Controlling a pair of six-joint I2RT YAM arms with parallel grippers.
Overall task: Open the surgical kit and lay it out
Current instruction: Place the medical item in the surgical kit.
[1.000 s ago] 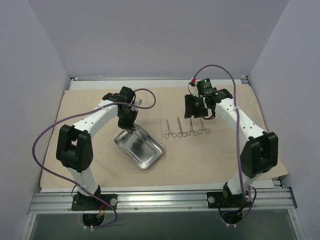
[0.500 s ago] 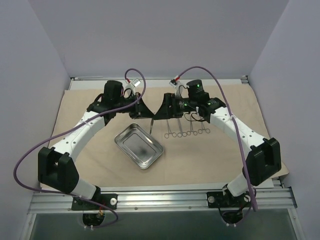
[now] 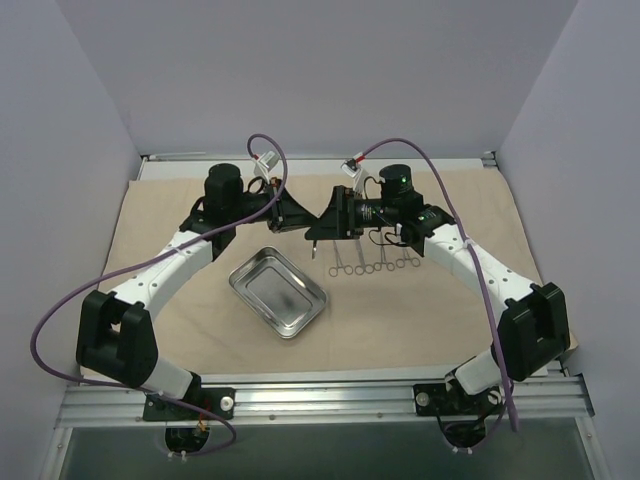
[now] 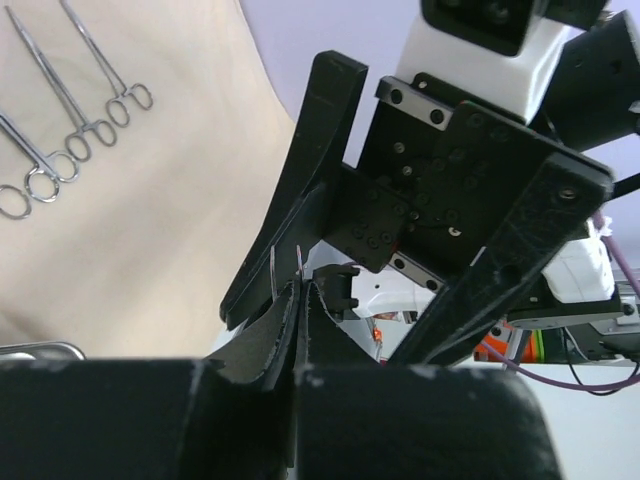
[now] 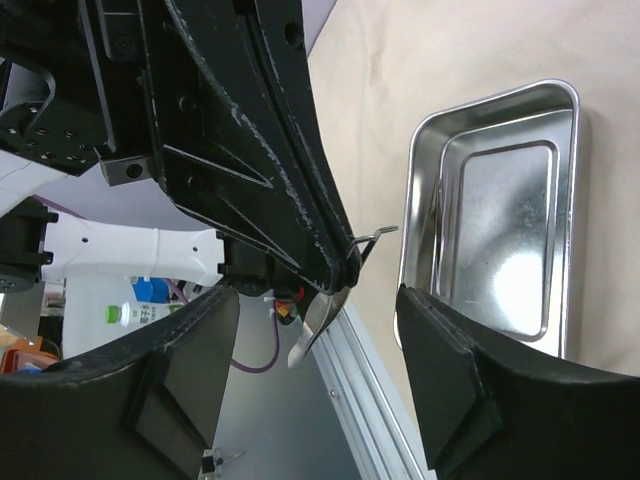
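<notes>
The beige cloth wrap (image 3: 200, 330) lies spread flat over the table. The steel tray (image 3: 278, 292) sits on it left of centre and looks empty; it also shows in the right wrist view (image 5: 490, 210). Several ring-handled forceps (image 3: 370, 262) lie in a row right of the tray, and some show in the left wrist view (image 4: 75, 150). My left gripper (image 3: 297, 220) is raised above the cloth and shut on a small silver instrument (image 5: 330, 290). My right gripper (image 3: 320, 226) faces it tip to tip, open, with its fingers (image 5: 440, 380) on either side of the instrument.
Purple cables loop over both arms. Grey walls close in the left, right and back. An aluminium rail (image 3: 320, 400) runs along the near edge, where both arm bases are bolted.
My left gripper has lifted off the tray's far corner and swung right with the silver instrument. My right gripper has moved left from behind the forceps row to meet it.
</notes>
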